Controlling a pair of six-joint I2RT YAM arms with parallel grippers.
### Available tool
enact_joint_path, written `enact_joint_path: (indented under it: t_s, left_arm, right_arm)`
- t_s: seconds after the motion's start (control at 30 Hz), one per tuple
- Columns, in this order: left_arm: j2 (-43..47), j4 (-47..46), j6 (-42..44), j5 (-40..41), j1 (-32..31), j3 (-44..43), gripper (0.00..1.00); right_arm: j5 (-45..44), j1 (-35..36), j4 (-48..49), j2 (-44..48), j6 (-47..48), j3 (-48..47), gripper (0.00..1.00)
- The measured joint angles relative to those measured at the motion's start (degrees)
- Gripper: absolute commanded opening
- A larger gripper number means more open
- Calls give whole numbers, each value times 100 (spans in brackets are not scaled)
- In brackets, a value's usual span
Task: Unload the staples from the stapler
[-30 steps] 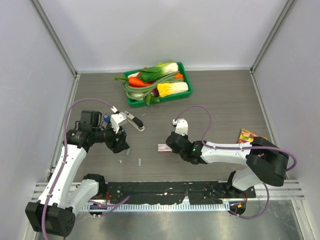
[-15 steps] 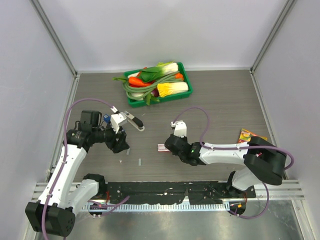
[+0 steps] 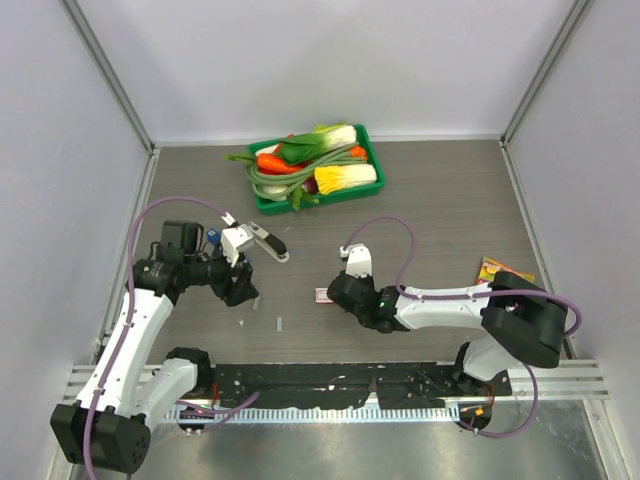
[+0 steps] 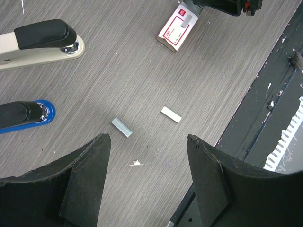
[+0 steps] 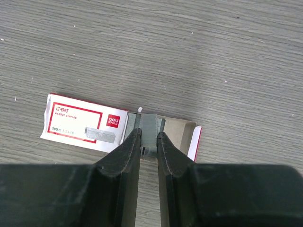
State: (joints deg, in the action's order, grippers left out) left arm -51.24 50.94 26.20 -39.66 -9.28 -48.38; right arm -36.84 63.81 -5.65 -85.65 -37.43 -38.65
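Note:
The right wrist view shows my right gripper (image 5: 149, 137) shut on a grey strip of staples (image 5: 152, 126), held over the open end of the red-and-white staple box (image 5: 85, 124). Two more short strips of staples (image 4: 121, 127) (image 4: 171, 114) lie loose on the table, just ahead of my open left gripper (image 4: 149, 138), which hovers with nothing between its fingers. A beige-and-black stapler (image 4: 40, 42) and a blue-and-black stapler (image 4: 23, 116) lie to the left of those strips. From the top view, the right gripper (image 3: 335, 292) is at the box (image 3: 323, 295) and the left gripper (image 3: 243, 288) is near the stapler (image 3: 268, 241).
A green tray (image 3: 372, 153) of toy vegetables stands at the back centre. A colourful packet (image 3: 497, 270) lies at the right by the wall. The black mounting rail (image 3: 330, 380) runs along the near edge.
The right arm has shifted slightly to the left over the staple box, still shut on the strip. The left arm has not moved.

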Motion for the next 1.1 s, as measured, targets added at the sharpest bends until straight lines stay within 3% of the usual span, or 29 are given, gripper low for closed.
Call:
enact_joint_path:
  t_s: [0.2, 0.8, 1.1]
  left_arm:
    - [0, 2, 0, 4, 0, 0, 69]
    - [0, 9, 33, 2, 0, 0, 70]
    - [0, 15, 107, 0, 0, 0, 70]
  right_arm:
    - [-37, 26, 2, -37, 2, 0, 5]
    - [-52, 140, 26, -151, 109, -28, 32]
    - [-11, 177, 7, -146, 131, -26, 36]
